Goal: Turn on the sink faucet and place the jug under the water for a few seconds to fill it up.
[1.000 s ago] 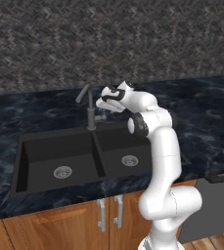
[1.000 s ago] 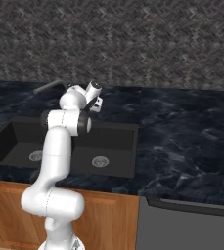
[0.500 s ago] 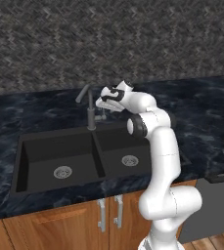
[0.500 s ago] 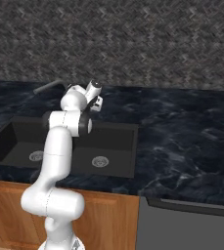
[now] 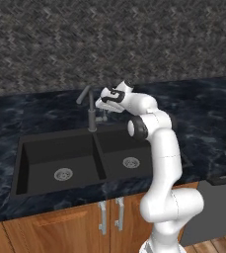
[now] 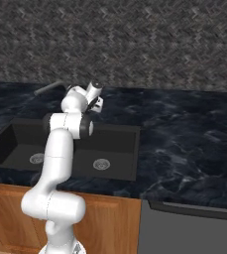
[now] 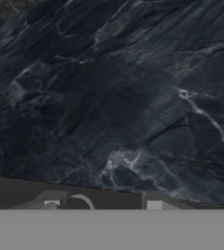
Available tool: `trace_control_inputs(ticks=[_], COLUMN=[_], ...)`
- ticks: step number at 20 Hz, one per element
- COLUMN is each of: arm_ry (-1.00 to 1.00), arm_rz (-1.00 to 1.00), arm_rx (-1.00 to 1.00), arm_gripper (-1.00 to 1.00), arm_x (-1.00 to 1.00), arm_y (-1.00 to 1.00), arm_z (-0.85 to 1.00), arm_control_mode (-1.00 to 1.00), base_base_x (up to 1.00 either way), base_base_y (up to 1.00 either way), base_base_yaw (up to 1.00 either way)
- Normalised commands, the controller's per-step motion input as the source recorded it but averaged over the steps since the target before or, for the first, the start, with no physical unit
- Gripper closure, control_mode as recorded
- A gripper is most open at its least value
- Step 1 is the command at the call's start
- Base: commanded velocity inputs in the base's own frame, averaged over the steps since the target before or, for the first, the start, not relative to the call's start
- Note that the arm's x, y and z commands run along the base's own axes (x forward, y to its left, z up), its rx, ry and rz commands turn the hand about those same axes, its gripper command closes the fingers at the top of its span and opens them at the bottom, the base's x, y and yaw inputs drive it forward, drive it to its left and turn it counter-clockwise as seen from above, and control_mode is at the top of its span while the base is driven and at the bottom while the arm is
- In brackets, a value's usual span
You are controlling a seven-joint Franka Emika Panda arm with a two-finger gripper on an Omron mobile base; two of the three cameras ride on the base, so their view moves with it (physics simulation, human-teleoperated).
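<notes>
The sink faucet (image 5: pixel 91 116) stands behind the divider of the black double-basin sink (image 5: pixel 55 153), its spout angled down to the left. No water shows at the spout. My gripper (image 5: pixel 103 105) hovers just right of the faucet's stem, at about spout height, over the counter strip behind the right basin. From the right base view the gripper (image 6: pixel 98 102) sits behind the arm's elbow, and the faucet spout (image 6: pixel 48 88) pokes out to the left. In the hand view two small tips stand apart at the bottom over dark marble, nothing gripped. The jug is out of view.
Each basin has a silver drain (image 5: pixel 63 173) (image 5: pixel 131 162). Dark marble counter (image 6: pixel 184 144) spreads to the right, with a stone-tile wall (image 5: pixel 134 44) behind. Wooden cabinet doors (image 5: pixel 60 230) sit below the sink and a grey appliance front (image 6: pixel 189 230) to the right.
</notes>
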Motion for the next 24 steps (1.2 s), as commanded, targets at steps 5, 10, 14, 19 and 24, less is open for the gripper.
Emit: trace_control_inputs(ticks=[5,10,14,19,24], arm_ry=[0.0,0.0,0.0,0.0,0.0], arm_rz=[0.0,0.0,0.0,0.0,0.0], arm_rx=[0.0,0.0,0.0,0.0,0.0], arm_gripper=[1.0,1.0,1.0,1.0,1.0], arm_x=[0.0,0.0,0.0,0.0,0.0], arm_y=[0.0,-0.01,-0.23,-0.43,-0.54], arm_z=[0.0,0.0,0.0,0.0,-0.01], arm_control_mode=[-1.0,-1.0,-1.0,-1.0,-1.0], base_base_x=[0.0,0.0,0.0,0.0,0.0], base_base_y=[0.0,0.0,0.0,0.0,0.0], base_base_yaw=[0.0,0.0,0.0,0.0,0.0])
